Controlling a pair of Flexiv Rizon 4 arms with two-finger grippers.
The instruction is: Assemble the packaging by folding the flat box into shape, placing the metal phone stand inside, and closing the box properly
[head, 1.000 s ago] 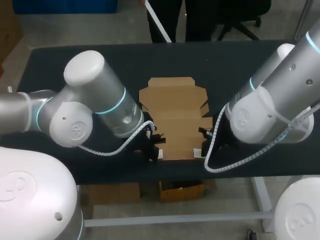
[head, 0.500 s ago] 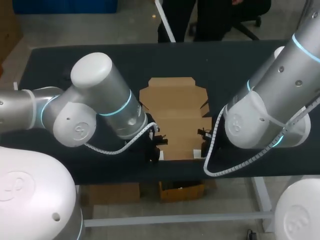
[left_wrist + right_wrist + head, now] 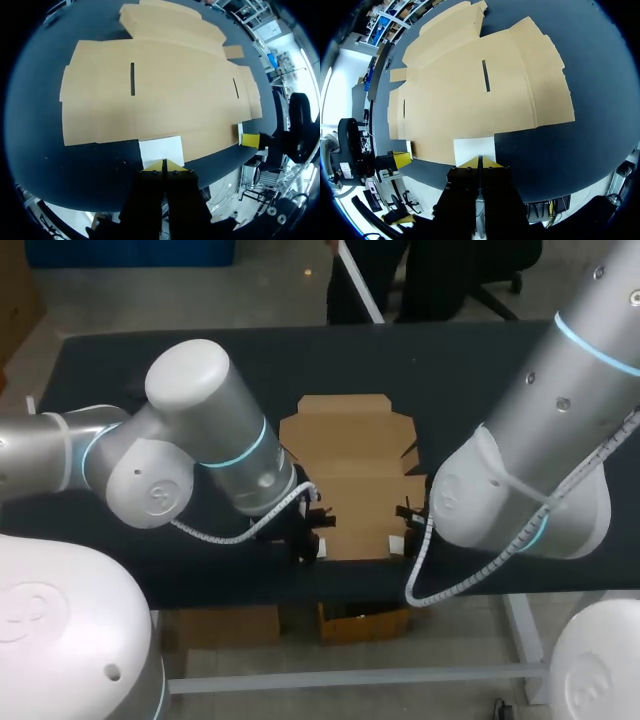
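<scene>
Jaws on both arms: pinched shut, empty, tips down at left white tab (image 3: 161,150) and right white tab (image 3: 474,148), off near corners of flat box (image 3: 350,475). Probably poised to slip under and raise flaps. Unfolded, mid tabletop (image 3: 150,360), toward near edge.

Here's the table (image 3: 100,365): a dark, matte top stretching wide from left to right, far edge straight. The near edge sits over a pale metal frame (image 3: 350,677), with a leg (image 3: 522,640) at the near right. Light lies soft and even across it.
</scene>
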